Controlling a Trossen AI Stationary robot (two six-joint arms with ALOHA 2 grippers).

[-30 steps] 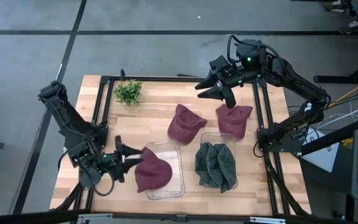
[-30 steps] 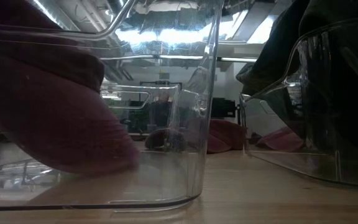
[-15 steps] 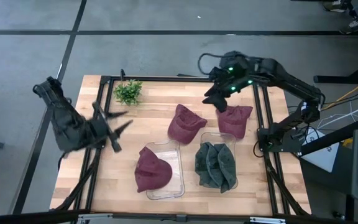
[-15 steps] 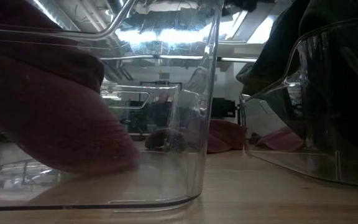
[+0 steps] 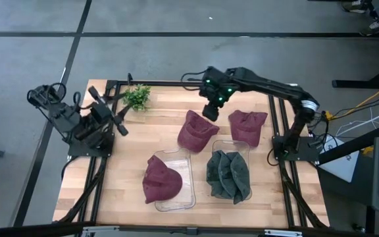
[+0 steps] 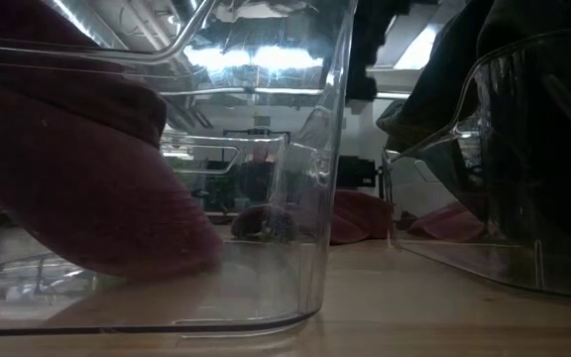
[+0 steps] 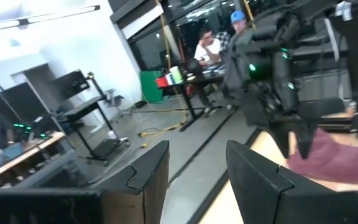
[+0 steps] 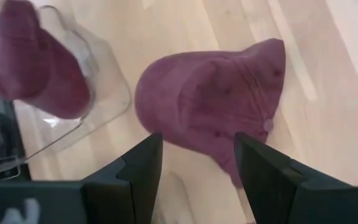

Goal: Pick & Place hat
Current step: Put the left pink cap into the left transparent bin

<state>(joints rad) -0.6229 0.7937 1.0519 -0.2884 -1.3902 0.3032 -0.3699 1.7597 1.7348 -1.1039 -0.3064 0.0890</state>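
A maroon hat (image 5: 196, 130) lies flat on the table's middle; in the right wrist view this hat (image 8: 216, 118) sits just beyond my open right gripper (image 8: 197, 168). In the high view the right gripper (image 5: 210, 112) hovers over the hat's far edge without touching it. A second maroon hat (image 5: 247, 125) lies to its right. A third maroon hat (image 5: 162, 181) rests in the left clear bin (image 5: 188, 179). My left gripper (image 5: 114, 113) is open, pulled back at the table's left edge; its fingers (image 7: 148, 177) point across the table.
Dark green hats (image 5: 229, 174) fill the right clear bin (image 5: 245, 153). A small green plant (image 5: 135, 97) stands at the far left corner. A black frame (image 5: 278, 112) borders the table. Bare wood lies between the left arm and the bins. People sit in the room behind (image 7: 207, 46).
My left gripper has drawn back from the left bin's side, rising and swinging toward the table's far left edge, and stays open. My right gripper has come down toward the middle maroon hat. The hats have not moved.
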